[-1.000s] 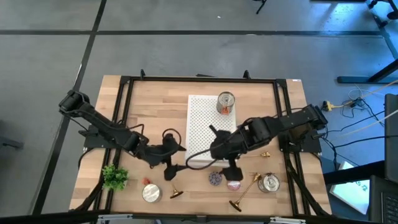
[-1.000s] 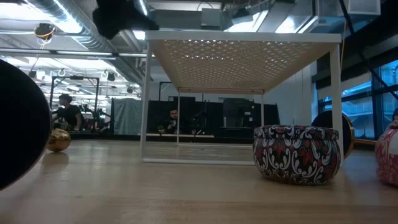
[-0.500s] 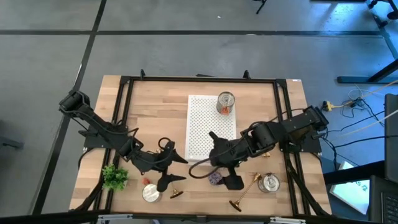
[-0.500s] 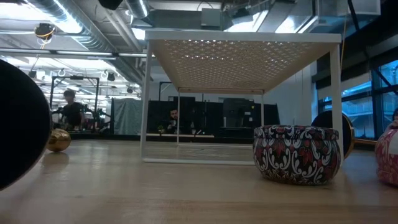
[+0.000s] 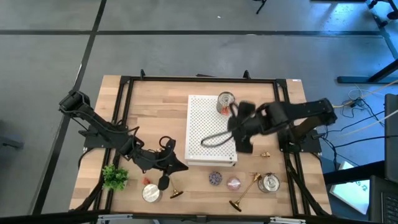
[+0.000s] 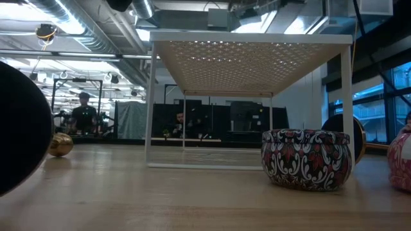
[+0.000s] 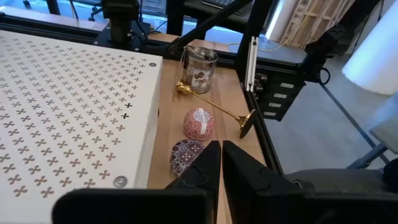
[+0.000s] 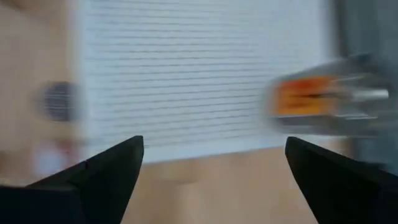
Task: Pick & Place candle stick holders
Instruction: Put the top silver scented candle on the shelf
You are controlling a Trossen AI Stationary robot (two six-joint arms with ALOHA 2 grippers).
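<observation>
Left gripper (image 5: 163, 182) well above the tabletop's (image 5: 149, 106) near edge, jaws closed with nothing between them, near one candle stick holder (image 5: 176, 193). Other holders (image 5: 244, 194) lie near the silver tin (image 5: 270, 182). Right gripper (image 5: 239, 124), jaws spread wide and empty, hangs beside the white perforated stand (image 5: 211, 127).

- Both arms are matte black, built of jointed blocky links (the left arm (image 5: 106, 134) at nine o'clock, the right arm (image 5: 292, 118) at three).
- A thin black cable loops off each arm.
- The left gripper (image 7: 221, 163) has flat, dark, tapering fingers; the right gripper (image 8: 214, 168) has wedge-shaped black ones.
</observation>
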